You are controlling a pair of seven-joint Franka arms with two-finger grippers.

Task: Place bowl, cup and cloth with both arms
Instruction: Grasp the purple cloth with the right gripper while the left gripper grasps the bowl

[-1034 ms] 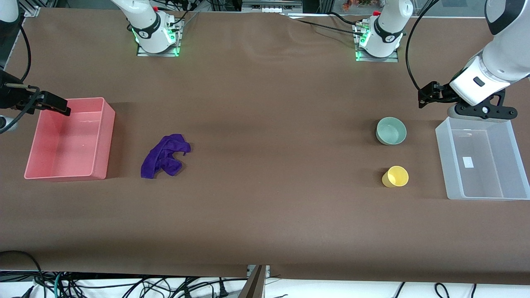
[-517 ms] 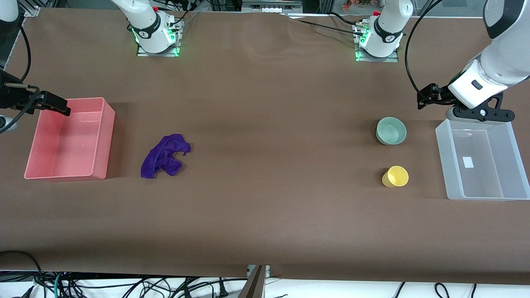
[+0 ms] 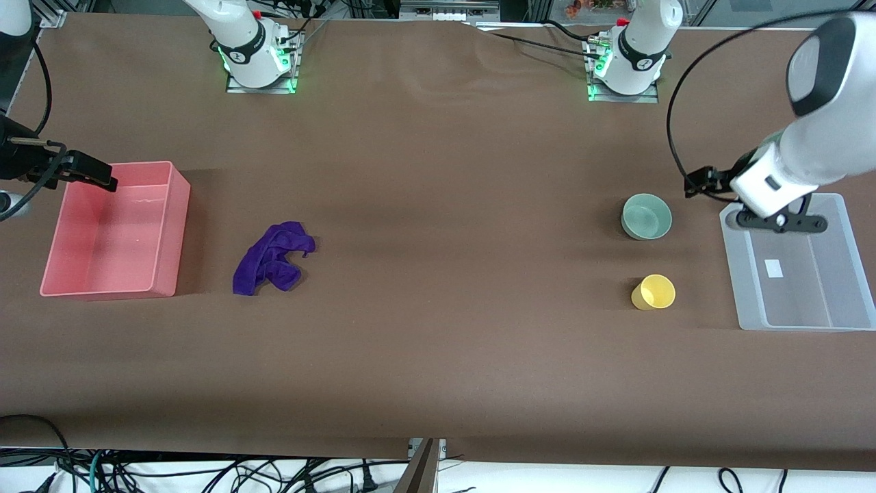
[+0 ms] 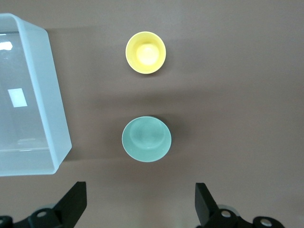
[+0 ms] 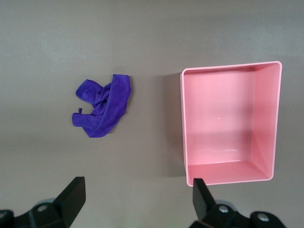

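Approach step, nothing grasped: left claw [image 4: 137, 209] released over clear bin [image 3: 797, 270] edge, bowl [image 3: 646, 216] at its 9 o'clock, needing descent; right claw [image 5: 135, 204] released, waiting.

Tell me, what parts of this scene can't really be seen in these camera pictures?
- Right gripper: in the front view the picture's edge cuts off part of it, beside the pink bin.
- Left gripper: in the front view the arm's own wrist covers part of it, above the clear bin.
- Label in the clear bin: too small to read in either view.
- Both wrist views show only the fingertips, open.
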